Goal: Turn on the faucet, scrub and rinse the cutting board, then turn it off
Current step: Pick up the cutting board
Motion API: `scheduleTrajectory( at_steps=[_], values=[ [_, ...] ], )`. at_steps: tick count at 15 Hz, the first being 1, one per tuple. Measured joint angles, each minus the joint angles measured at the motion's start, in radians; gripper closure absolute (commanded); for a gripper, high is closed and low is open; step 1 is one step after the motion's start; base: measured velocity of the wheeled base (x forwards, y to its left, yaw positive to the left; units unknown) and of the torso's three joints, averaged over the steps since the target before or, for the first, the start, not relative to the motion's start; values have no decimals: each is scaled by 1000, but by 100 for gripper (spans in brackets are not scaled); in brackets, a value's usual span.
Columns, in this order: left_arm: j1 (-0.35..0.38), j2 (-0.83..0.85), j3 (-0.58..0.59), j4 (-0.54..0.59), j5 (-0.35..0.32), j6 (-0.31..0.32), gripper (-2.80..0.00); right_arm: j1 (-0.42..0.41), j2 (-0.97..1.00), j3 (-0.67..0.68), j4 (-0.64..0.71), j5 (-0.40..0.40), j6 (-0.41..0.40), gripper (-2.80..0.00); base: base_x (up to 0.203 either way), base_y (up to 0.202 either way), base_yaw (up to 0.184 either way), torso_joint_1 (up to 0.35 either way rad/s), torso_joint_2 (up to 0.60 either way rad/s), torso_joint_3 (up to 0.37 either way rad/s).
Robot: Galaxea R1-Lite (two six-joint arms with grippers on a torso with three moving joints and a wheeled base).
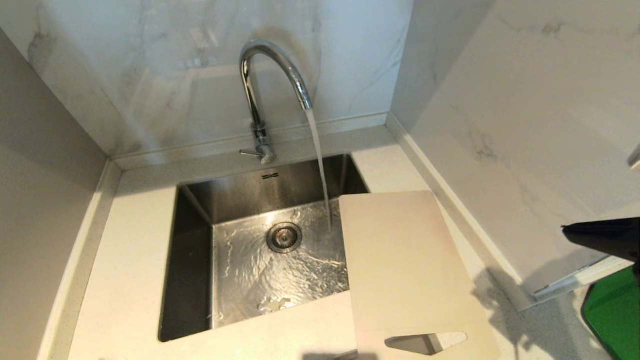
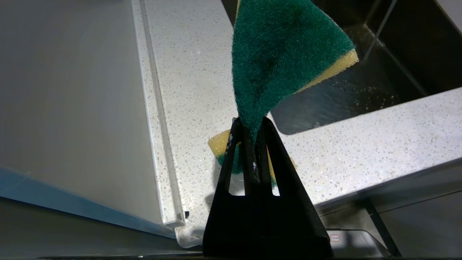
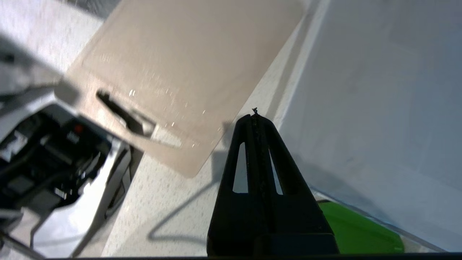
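faucet point(image 1: 272, 75) running, cutting board point(image 1: 400, 260) beside

The pale speckled stone countertop point(image 1: 130, 280) bore the cream plastic rectangular cutting board point(image 1: 405, 260), partly overhanging the steel sink point(image 1: 195, 240).

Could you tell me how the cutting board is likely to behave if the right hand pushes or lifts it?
The cutting board looks thin and flat, so probably light and fairly stiff. Droplets on it suggest slipperiness. It overhangs the sink, so a push might tip it in.

faucet point(image 1: 260, 100) behind sink point(image 1: 192, 260), cutting board point(image 1: 400, 260) overlapping its right edge
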Motion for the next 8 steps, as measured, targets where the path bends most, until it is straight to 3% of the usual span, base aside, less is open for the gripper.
scheduleTrajectory(
  at_steps=[5,8],
  values=[
    [0,0,0,0,0,0,0,267,28,194,-2,-241,-15,0,0,0,0,0,0,0],
    [0,0,0,0,0,-1,0,357,65,311,-2,-352,-31,0,0,0,0,0,0,0]
  ],
)
